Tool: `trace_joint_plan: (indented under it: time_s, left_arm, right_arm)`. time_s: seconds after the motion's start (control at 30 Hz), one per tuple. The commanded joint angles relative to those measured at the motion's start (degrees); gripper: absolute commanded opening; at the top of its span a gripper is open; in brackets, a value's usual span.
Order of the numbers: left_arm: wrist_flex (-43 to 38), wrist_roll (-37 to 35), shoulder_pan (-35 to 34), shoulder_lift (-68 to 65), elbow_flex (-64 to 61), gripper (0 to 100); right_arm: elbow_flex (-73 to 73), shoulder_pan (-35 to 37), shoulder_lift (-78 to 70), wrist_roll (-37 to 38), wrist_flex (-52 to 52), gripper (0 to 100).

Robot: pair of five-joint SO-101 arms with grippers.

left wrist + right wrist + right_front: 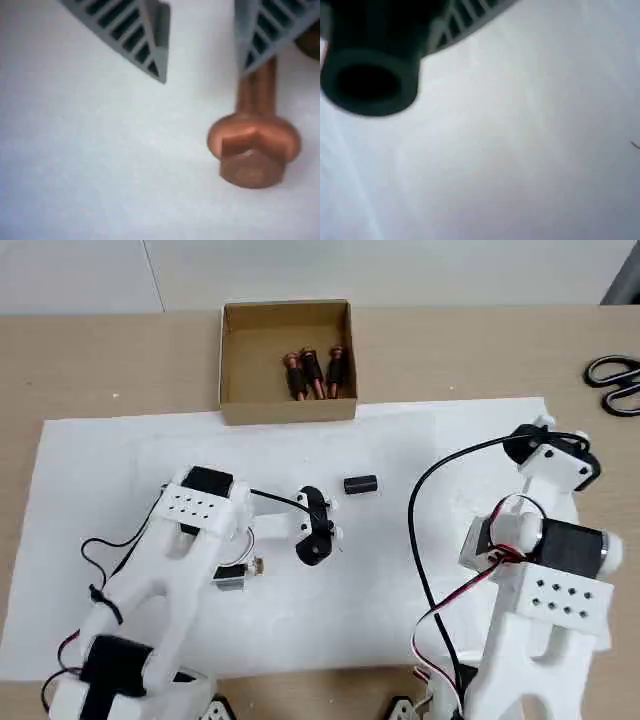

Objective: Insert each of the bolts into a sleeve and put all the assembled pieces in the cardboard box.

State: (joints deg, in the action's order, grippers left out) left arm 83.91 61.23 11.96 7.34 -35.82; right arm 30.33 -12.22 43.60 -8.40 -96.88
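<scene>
Wooden desk, a pale floor or wall strip beyond it. A white paper sheet, smooth and matte, covers most of the working area.

Left gripper is low over the sheet, jaws spread wide with nothing between them. The copper bolt lies on the paper. Its shank runs under one ribbed grey finger, and its flanged hex head points away from the jaws.

Right gripper is near the sheet's far corner. The held sleeve, a short black hollow tube, sits at its jaws, which look closed on it; the view is blurred.

The loose sleeve lies on the paper just beyond the left jaws, between the two grippers.

The open-topped cardboard box stands well beyond the left jaws, with three assembled pieces side by side inside.

Black-handled scissors lie on bare wood past the right jaws. A black cable loops over the paper between the arms.
</scene>
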Motion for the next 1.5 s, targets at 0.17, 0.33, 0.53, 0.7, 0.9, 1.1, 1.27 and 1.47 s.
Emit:
trace_joint_plan:
  time_s: [0.17,0.33,0.53,0.7,0.9,1.1,1.27,1.47]
  left_arm:
    - [-2.3,0.4,-0.6,-12.7,5.1,7]
    - [-1.3,0.4,-0.8,-13.5,7.7,5]
    - [1.1,0.4,-1.0,-13.5,11.0,4]
    - [5.2,0.4,-0.5,-13.5,14.3,1]
    - [7.9,0.4,-0.5,-13.5,17.5,1]
    - [7.8,0.4,-0.5,-13.7,17.5,1]
    - [7.5,0.4,-0.5,-14.1,17.1,1]
    - [3.5,0.4,-0.5,-14.1,15.1,1]
  right_arm:
    - [0.0,-0.4,1.5,0.2,0.9,0.3]
    - [0.0,-0.4,1.5,0.2,0.9,0.3]
    - [0.0,-0.4,1.5,0.2,1.0,0.3]
    - [0.0,-0.4,1.5,0.2,1.0,0.3]
    - [0.0,-0.4,1.1,0.1,1.0,0.3]
    - [0.0,-0.4,1.4,0.1,1.0,0.3]
    - [0.0,-0.4,1.4,0.1,1.0,0.3]
    - [0.0,-0.4,1.4,0.1,1.0,0.3]
